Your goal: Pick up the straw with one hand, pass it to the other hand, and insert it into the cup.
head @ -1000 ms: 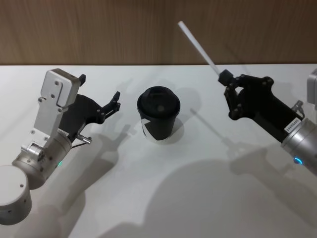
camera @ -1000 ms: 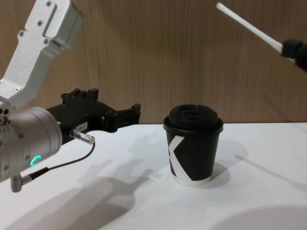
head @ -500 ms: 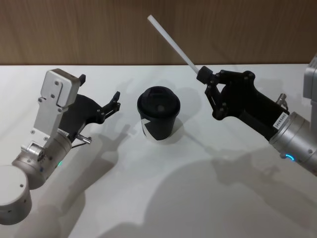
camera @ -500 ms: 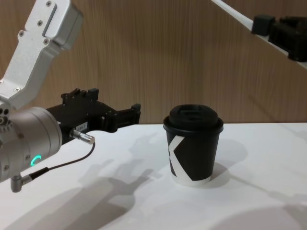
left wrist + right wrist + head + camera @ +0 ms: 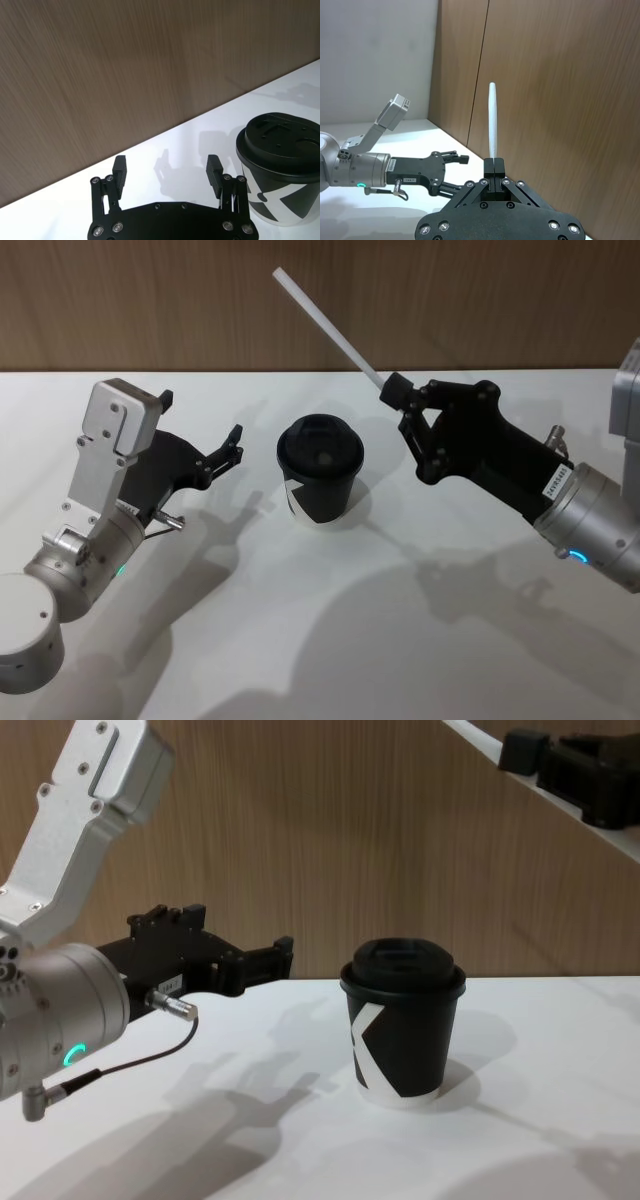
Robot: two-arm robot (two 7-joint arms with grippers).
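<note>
The cup (image 5: 320,483) bears a white K-like mark (image 5: 372,1045), plainest in the chest view. The label (image 5: 558,480) on the right gripper (image 5: 393,391) is unreadable. The right wrist view shows that gripper's fingers pressed tight on the straw (image 5: 325,322). The straw is held aloft right of the cup, its long end slanting up-left toward the wall (image 5: 150,300). The left gripper (image 5: 166,165) hovers left of the cup, spread wide and empty.

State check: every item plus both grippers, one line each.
straw: off the table, tilted, clamped at its lower end, not in the cup.
cup: upright on the table, lid on, nothing inserted.
right gripper: shut on the straw, raised to the right of the cup.
left gripper: open, empty, to the left of the cup.
</note>
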